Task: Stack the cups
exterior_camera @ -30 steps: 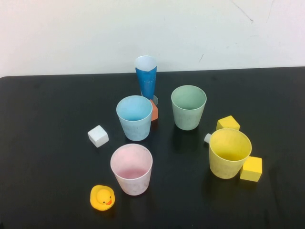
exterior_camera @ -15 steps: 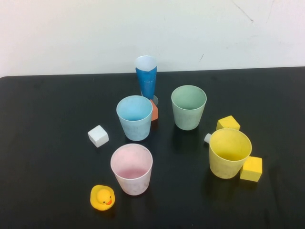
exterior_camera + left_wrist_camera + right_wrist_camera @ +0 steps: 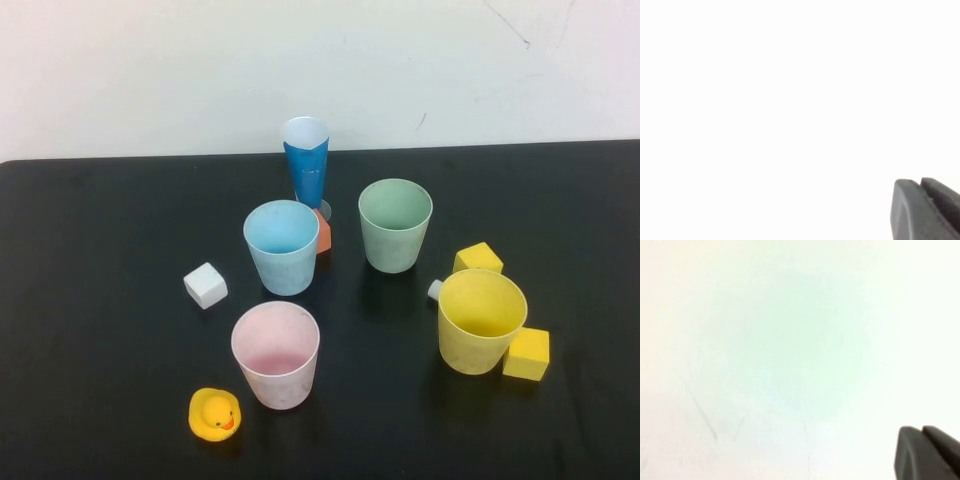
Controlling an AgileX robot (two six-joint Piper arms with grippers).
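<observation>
The left end effector (image 3: 927,210) and the right end effector (image 3: 930,452) are both clenched on nothing, facing a blank wall, out of the high view and well away from the surface (image 3: 100,350). All four shorter cups stand apart, unstacked: blue cup (image 3: 282,246) far centre, green cup (image 3: 395,225) to its right, pink cup (image 3: 276,354) near, yellow cup (image 3: 481,320) right. Likely trouble: yellow blocks (image 3: 527,353) touching the yellow cup could obstruct a grasp, and a careless reach may topple the tall dark-blue cup (image 3: 306,160) or nudge the duck (image 3: 214,414).
</observation>
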